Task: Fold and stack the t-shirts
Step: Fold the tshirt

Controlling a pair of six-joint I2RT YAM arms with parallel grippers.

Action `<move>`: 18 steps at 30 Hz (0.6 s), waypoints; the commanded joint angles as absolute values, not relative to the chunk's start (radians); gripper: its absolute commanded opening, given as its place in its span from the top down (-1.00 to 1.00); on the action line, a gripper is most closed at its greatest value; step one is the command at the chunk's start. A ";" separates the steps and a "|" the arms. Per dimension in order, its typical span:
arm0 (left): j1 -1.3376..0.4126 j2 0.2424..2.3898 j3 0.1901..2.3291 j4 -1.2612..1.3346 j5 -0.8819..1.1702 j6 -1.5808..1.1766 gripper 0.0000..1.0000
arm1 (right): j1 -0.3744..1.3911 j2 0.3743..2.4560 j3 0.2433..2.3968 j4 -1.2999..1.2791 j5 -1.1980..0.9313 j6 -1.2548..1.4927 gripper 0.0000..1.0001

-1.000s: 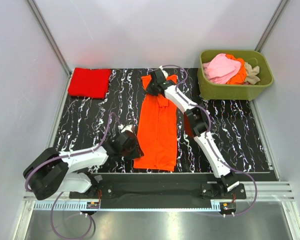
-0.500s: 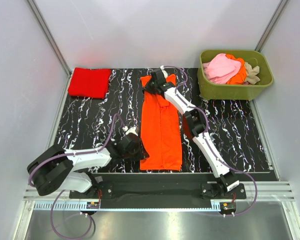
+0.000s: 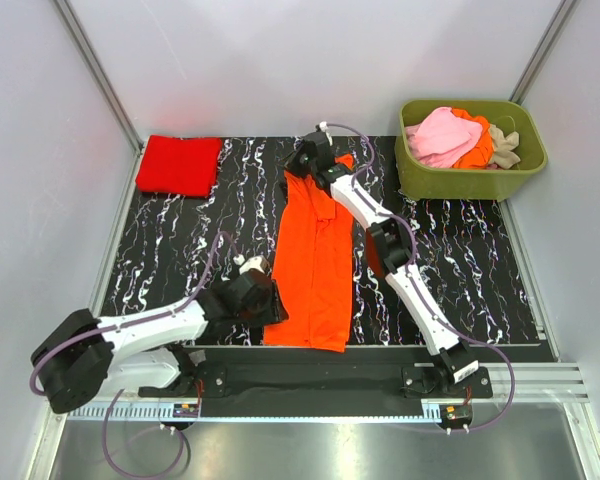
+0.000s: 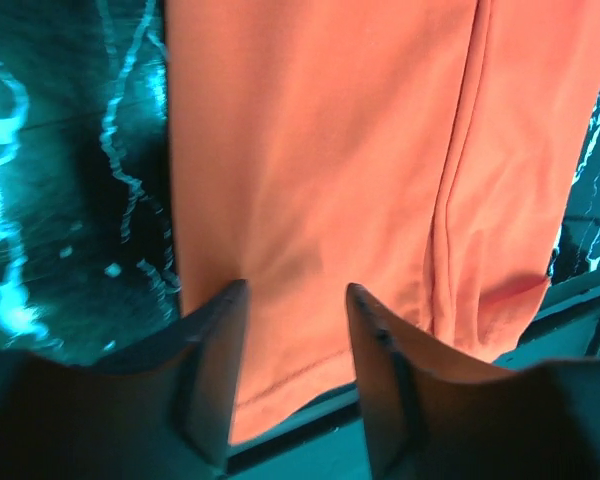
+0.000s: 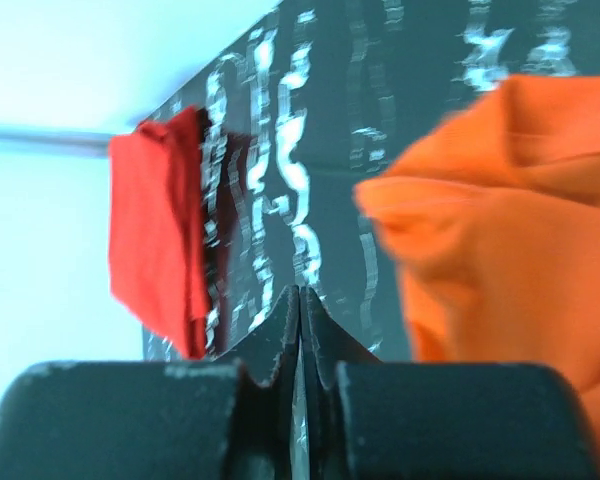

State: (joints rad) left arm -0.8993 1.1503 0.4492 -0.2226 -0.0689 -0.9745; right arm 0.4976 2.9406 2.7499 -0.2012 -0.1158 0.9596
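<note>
Top external: orange shirt (image 3: 315,262) lies as a long strip mid-table, red shirt (image 3: 178,164) folded far left | left gripper (image 4: 295,290) jaws apart over near hem, holding nothing | right gripper (image 5: 300,295) fingers together, empty, by far collar end | cloth looks light, soft, limp; best pinched at hem corners

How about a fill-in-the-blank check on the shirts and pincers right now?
The red t-shirt lies folded at the mat's far ____ corner.
The left pincer, jaws apart, hangs over the long flat t-shirt, which is ____.
The leftmost t-shirt in the olive-green tub is ____.
Missing words: left, orange, pink.
</note>
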 commanded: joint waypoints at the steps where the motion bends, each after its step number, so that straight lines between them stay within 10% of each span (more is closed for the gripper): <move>1: -0.904 1.086 0.523 -0.291 -0.120 -0.919 -0.04 | 0.500 2.783 2.768 -0.120 -0.233 0.897 0.85; 10: -0.822 1.196 0.814 -0.316 -0.074 -0.726 -0.12 | 0.497 2.194 2.174 -0.359 -0.184 0.678 0.70; 18: -0.568 1.552 1.160 -0.316 0.120 -0.577 0.63 | 0.410 1.752 1.629 -0.365 0.018 0.581 0.78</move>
State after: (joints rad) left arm -0.6304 1.4338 1.0218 -0.3347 0.0235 -0.6773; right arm 0.4652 1.7691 1.7473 -0.3325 -0.0807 0.6529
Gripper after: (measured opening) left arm 0.231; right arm 0.112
